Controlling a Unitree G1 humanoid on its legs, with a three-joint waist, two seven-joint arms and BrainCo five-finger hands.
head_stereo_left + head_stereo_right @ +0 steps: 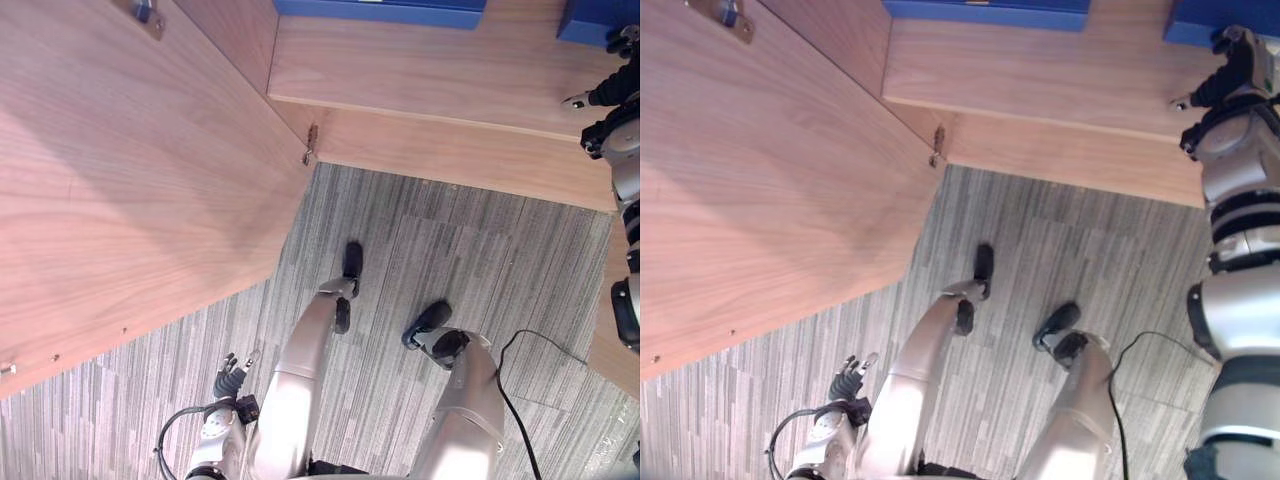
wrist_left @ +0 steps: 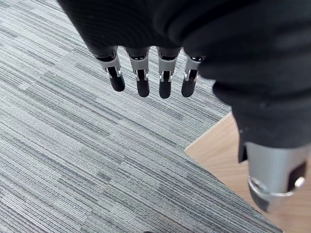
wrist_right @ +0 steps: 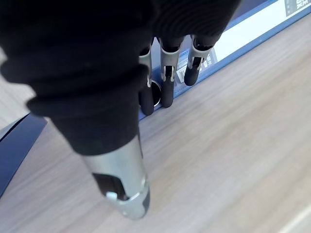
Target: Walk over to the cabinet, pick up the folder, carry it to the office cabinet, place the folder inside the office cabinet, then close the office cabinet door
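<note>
Folder (image 3: 243,34) on cabinet shelf (image 3: 233,145); right hand (image 3: 87,73) beside, fingers (image 3: 167,90) straight.

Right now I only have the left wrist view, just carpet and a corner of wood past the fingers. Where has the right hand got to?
Observer: The right hand is up at the cabinet shelf, near its right end.
Operator: Is it holding anything?
Observer: No. Its fingers are straight, with the tips at the spine of a blue folder on that shelf.
Operator: And the door?
Observer: The cabinet door stands wide open on the left.
</note>
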